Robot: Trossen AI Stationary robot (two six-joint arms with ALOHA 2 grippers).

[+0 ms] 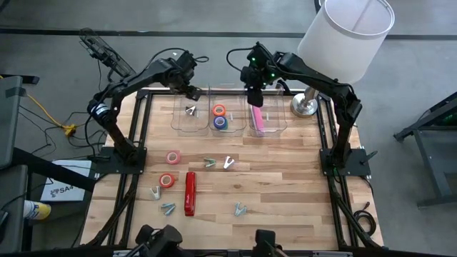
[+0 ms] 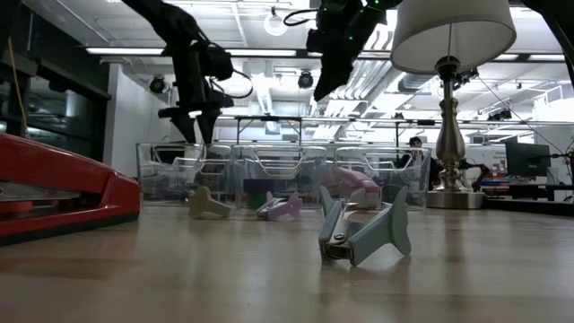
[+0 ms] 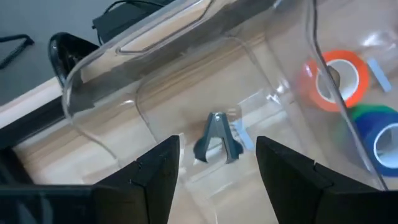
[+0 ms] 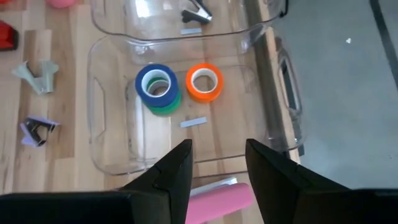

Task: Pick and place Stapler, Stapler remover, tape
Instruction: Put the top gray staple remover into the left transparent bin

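Three clear bins (image 1: 191,127) stand in a row at the table's far side. My left gripper (image 1: 191,93) hovers open above the left bin, where a grey staple remover (image 3: 216,137) lies on the floor. My right gripper (image 1: 255,98) hovers open over the right bin, above a pink stapler (image 4: 219,202) lying in it. The middle bin holds an orange tape roll (image 4: 204,82) and a blue roll stacked on a green one (image 4: 157,87). On the table lie a red stapler (image 1: 190,193), a pink tape roll (image 1: 173,157), an orange-red roll (image 1: 167,180) and several staple removers (image 1: 228,163).
A lamp with a metal base (image 1: 305,107) and a white shade (image 1: 348,28) stands at the far right corner beside the right bin. In the low view a staple remover (image 2: 363,233) lies near the camera. Bare wood shows at the table's right half (image 1: 293,178).
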